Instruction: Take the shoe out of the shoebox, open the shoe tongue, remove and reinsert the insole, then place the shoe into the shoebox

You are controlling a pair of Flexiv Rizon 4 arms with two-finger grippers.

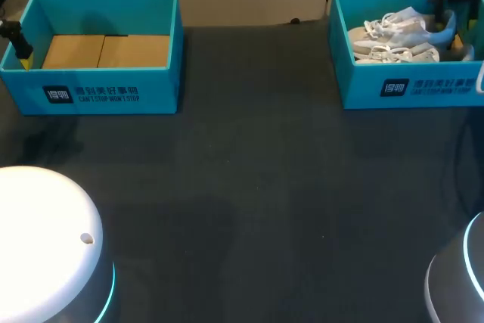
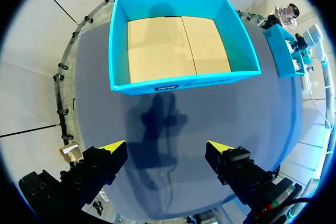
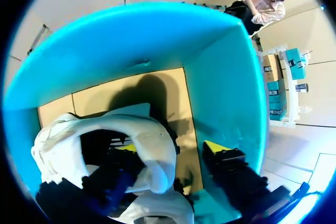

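Turquoise card walls close round my right gripper [image 3: 173, 153], which is down inside the right shoebox [image 1: 363, 85] at the heel end of a white shoe [image 1: 397, 32]; one finger sits inside the shoe's collar and the other outside it, towards the box wall, so the rim of the heel stands between them; I judge that is the sensible place to take a shoe, since the collar is stiff and gives a lip to pinch. Whether both pads press the rim I cannot tell, as the inner finger is sunk in the opening. A second white shoe [image 1: 397, 54] lies just beside the first in the same box, laces showing. This suits having just set the shoe back in, not lifting it out. My left gripper [image 2: 167, 153] hangs with its fingers spread wide and nothing between them, above the dark table [image 1: 249, 187] in front of the left shoebox [image 2: 178, 3], whose brown floor shows bare.
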